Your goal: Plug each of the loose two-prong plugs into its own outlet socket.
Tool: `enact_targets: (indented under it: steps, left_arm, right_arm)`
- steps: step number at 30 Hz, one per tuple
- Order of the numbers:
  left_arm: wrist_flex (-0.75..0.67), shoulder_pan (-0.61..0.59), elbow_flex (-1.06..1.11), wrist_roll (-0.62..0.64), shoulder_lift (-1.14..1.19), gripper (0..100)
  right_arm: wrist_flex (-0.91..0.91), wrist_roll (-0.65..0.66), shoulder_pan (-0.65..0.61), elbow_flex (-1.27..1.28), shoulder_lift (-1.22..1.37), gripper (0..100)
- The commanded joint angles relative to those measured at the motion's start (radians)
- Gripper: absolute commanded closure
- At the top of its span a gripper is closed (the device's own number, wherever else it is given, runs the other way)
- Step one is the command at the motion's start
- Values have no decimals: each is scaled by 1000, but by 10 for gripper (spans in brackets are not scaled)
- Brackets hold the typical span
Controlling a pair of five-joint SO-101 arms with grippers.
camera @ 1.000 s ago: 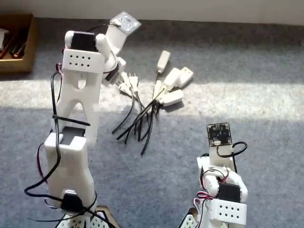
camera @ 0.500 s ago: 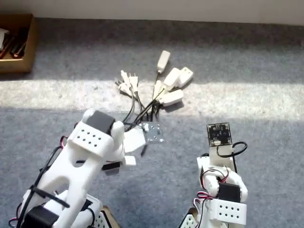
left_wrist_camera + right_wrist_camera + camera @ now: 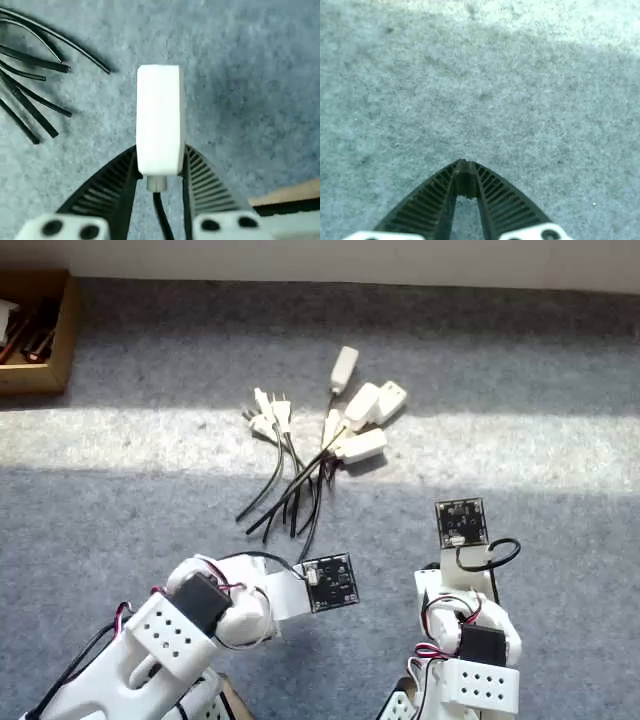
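— Across the desk (image 3: pixel 520 370), what is covering the top?
— A grey felt-like mat (image 3: pixel 560 540) is running from edge to edge, and a band of sunlight (image 3: pixel 100 440) is falling across it. A pale wall strip (image 3: pixel 400 260) is bordering the far side. A wooden box (image 3: pixel 40 350) is sitting at the far left corner.
— Where is the left gripper (image 3: pixel 160 150) hanging?
— Low over the mat on the near side, close to the loose ends of the black cords (image 3: pixel 35 75). Its fingers (image 3: pixel 117 187) are clamping a white connector (image 3: pixel 159 120) from both sides at its cord end. Most of the body is sticking out past the fingertips.
— Is it a plug or a socket?
— I cannot tell, since its far face is pointing away from the camera. It is showing as a smooth white block with rounded corners, and a black cord is running back from it between the fingers.
— And the others?
— The loose plugs (image 3: pixel 268 412) are lying bunched in the sunlit band with their prongs pointing toward the far side. The outlet sockets (image 3: pixel 362 420) are fanning out just beside them on the right. Their cords are crossing as they trail toward the near side. These plugs and sockets are lying well apart from both grippers.
— What is the right gripper (image 3: pixel 466 170) doing?
— It is hanging over bare mat at the near right, with its fingers pressing together and gripping nothing.
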Motion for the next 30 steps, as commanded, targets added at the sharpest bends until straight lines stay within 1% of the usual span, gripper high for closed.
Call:
enact_targets:
  steps: [1, 5, 7, 15, 19, 21, 25, 30]
  left_arm:
    - [-18, 24, -1, 48, -41, 909]
    - [-20, 28, 50, 43, -33, 787]
    - [-17, 25, 61, 43, -35, 758]
    - [-21, 25, 76, 12, -38, 758]
    - [-25, 24, 68, -35, -42, 758]
    - [-57, 21, 68, -63, -42, 758]
    - [-107, -48, 64, -118, -42, 758]
    - [-187, -206, 35, -199, -35, 758]
  right_arm:
    - [-33, 2, -12, 54, -7, 989]
    - [-33, 2, -12, 54, -7, 989]
    - [-33, 2, -12, 54, -7, 989]
    - [-33, 2, -12, 54, -7, 989]
    - [-33, 2, -12, 54, -7, 989]
    - [-33, 2, -12, 54, -7, 989]
    - [-33, 2, -12, 54, -7, 989]
    - [-33, 2, -12, 54, -7, 989]
